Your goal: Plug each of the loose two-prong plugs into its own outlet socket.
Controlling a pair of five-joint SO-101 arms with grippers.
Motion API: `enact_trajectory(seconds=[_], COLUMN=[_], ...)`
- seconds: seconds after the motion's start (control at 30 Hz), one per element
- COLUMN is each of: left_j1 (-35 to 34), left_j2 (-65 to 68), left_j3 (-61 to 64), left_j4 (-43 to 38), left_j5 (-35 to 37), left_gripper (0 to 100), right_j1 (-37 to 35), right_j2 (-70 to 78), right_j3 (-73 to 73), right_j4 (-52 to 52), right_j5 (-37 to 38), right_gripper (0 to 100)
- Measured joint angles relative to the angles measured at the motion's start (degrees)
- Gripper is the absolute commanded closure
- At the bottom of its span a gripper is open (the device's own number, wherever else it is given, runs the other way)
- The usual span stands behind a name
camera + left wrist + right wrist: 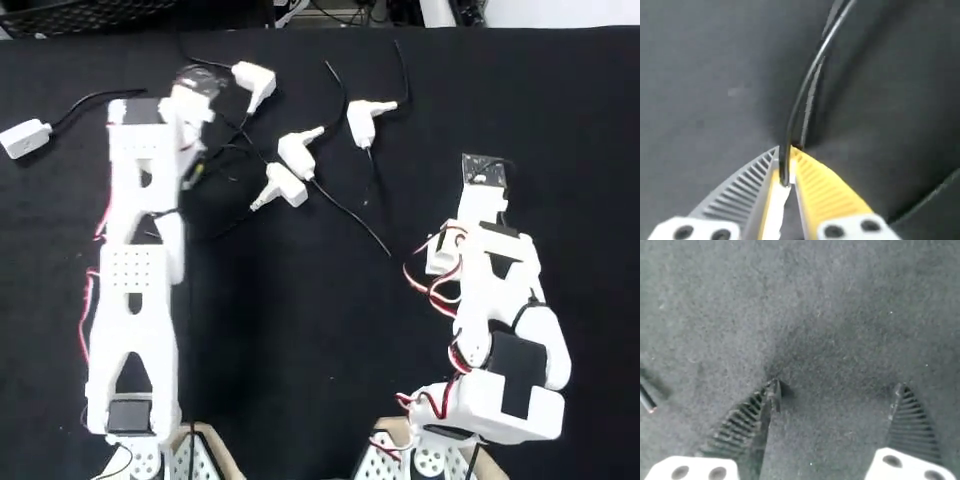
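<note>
The left end effector (785, 152) is closed on a thin black cord (807, 90), pinching it right at the tips between its grey finger (752, 172) and its yellow finger (817, 180). From there the cord runs away over the black surface (700, 75). In the high view this end effector (195, 88) sits toward the far left of the surface (560, 100), among a tangle of black cords (225, 135).

Five white plug pieces lie loose on the surface; I cannot tell plugs from sockets. The first piece (255, 80) lies just beside the left end effector. The second piece (298, 150) and third piece (282, 186) lie just beside each other near the middle. The fourth piece (361, 118) lies near them, to their right. The fifth piece (24, 138) lies well apart at the left edge, its cord trailing toward the left arm.

The right end effector (836, 390) is open, its dark fingers (752, 415) spread wide over bare surface and gripping nothing. In the high view it (485, 172) is well apart from the pieces, to their right.
</note>
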Motion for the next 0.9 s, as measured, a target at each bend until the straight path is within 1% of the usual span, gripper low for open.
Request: enact_trajectory(seconds=[0.03,0.1,0.27,0.37,0.5,0.7,0.9], left_j1=[0.97,1.76,0.97,-1.41,-5.63,-12.04,-16.35], left_j2=[0.0,0.0,0.0,0.0,-0.26,-7.47,-10.11], left_j3=[0.0,0.0,-0.35,-2.73,-7.74,-8.18,-8.18], left_j4=[0.0,0.0,0.0,0.0,0.0,-0.18,-5.1], left_j5=[0.0,0.44,4.84,5.63,5.63,5.63,5.45], left_gripper=[97,93,75,69,69,69,69], right_j1=[0.0,0.0,0.0,0.0,0.0,0.0,0.0], right_j2=[0.0,0.0,0.0,0.0,-0.09,-0.09,-0.09], right_j3=[0.18,0.18,0.18,0.18,0.18,0.18,0.18], right_j4=[0.0,0.0,0.0,0.0,0.0,0.0,0.0], right_j5=[0.0,0.0,0.0,0.0,0.0,0.0,0.0], right_gripper=[65.6,65.6,65.6,65.6,65.6,65.6,65.6])
